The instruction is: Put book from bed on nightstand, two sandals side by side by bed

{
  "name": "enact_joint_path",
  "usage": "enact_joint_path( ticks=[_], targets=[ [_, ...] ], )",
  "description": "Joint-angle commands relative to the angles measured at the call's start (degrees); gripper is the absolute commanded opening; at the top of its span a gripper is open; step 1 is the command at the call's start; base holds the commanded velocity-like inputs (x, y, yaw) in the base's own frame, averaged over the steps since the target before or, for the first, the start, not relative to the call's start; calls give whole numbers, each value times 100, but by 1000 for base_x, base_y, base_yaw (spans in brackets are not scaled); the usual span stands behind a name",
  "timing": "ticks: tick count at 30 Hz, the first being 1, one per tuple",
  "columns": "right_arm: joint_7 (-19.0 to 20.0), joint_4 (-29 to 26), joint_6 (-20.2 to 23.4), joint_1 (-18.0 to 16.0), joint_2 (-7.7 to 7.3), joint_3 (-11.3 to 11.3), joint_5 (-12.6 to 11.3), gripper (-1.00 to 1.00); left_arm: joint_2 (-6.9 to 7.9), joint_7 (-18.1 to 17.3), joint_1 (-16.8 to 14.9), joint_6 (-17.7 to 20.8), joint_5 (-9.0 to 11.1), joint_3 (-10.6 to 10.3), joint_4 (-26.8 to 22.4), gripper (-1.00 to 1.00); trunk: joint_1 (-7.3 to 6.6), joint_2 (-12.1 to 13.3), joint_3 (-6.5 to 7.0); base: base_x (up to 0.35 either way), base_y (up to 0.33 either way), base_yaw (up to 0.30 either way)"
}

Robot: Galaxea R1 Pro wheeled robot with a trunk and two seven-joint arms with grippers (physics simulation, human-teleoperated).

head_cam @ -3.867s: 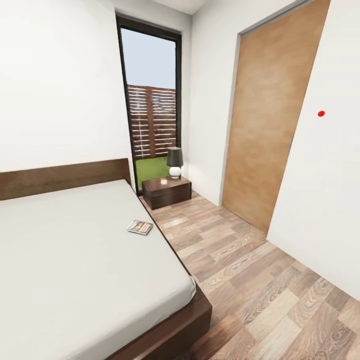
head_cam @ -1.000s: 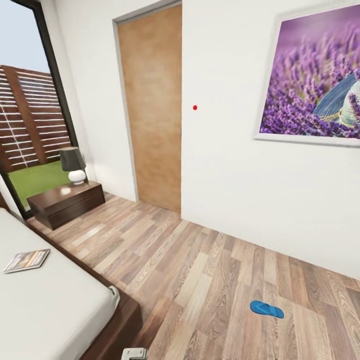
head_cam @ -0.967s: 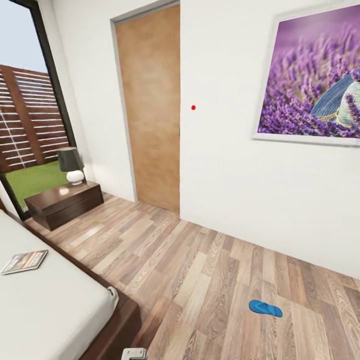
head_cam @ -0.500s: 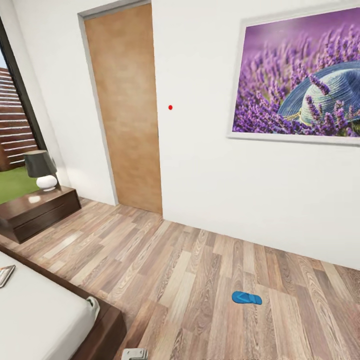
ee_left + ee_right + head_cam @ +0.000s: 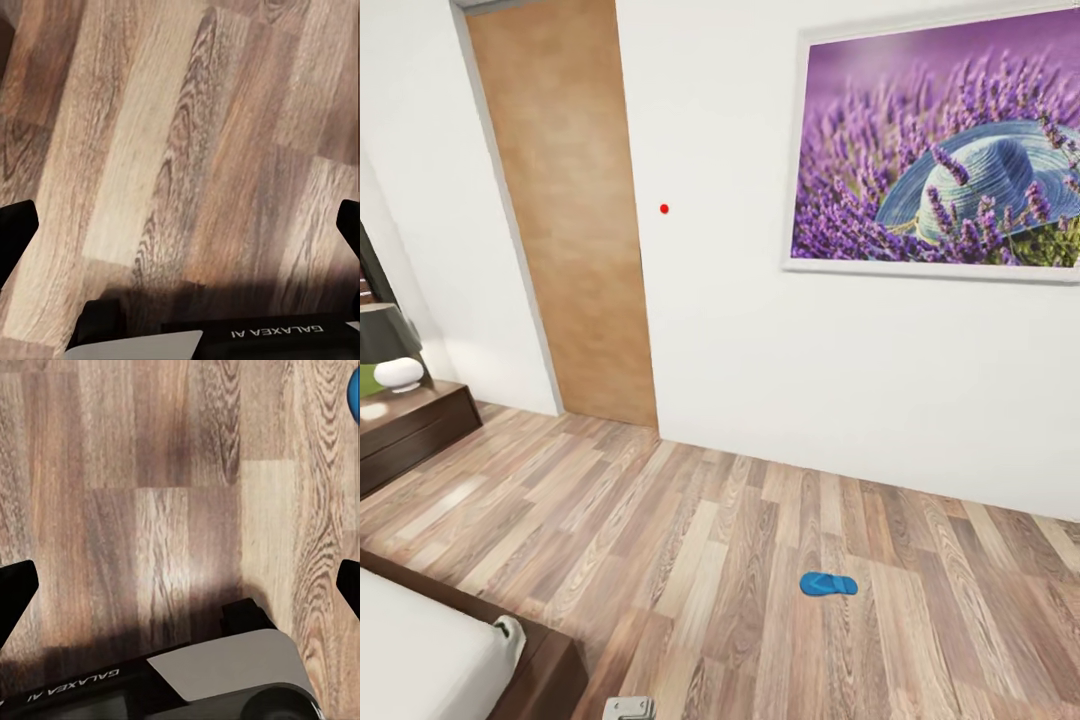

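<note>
One blue sandal (image 5: 828, 584) lay flat on the wood floor (image 5: 690, 520), out in the open and well away from the bed (image 5: 430, 655). The bed's corner sat well away from the nightstand (image 5: 405, 430), with bare floor between them. A lamp (image 5: 388, 345) stood on the nightstand. A wooden door (image 5: 565, 220) was in the white wall, and a purple flower picture (image 5: 940, 150) hung farther along it. The left end effector (image 5: 180, 225) was spread wide over the floor. The right end effector (image 5: 180, 581) was spread wide too, with a bit of blue sandal (image 5: 354, 390) at the edge of its view.
</note>
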Motion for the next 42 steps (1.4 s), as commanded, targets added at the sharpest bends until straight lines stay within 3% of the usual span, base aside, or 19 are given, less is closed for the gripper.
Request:
enact_joint_path(
  ticks=[1, 17, 42],
  targets=[
    [-27, -10, 24, -2, 2, -1, -36, 100, -1, 5, 1, 36, 3, 4, -15, 100, 2, -3, -13, 266, 0, -194],
    [-27, -12, 22, -2, 1, 4, -36, 100, -1, 5, 1, 36, 3, 2, -15, 100, 2, -3, -64, 323, 24, -255],
    [-27, -11, 24, -2, 1, -1, -36, 100, -1, 5, 1, 36, 3, 2, -15, 100, 2, -3, -66, 262, 154, -282]
  ],
)
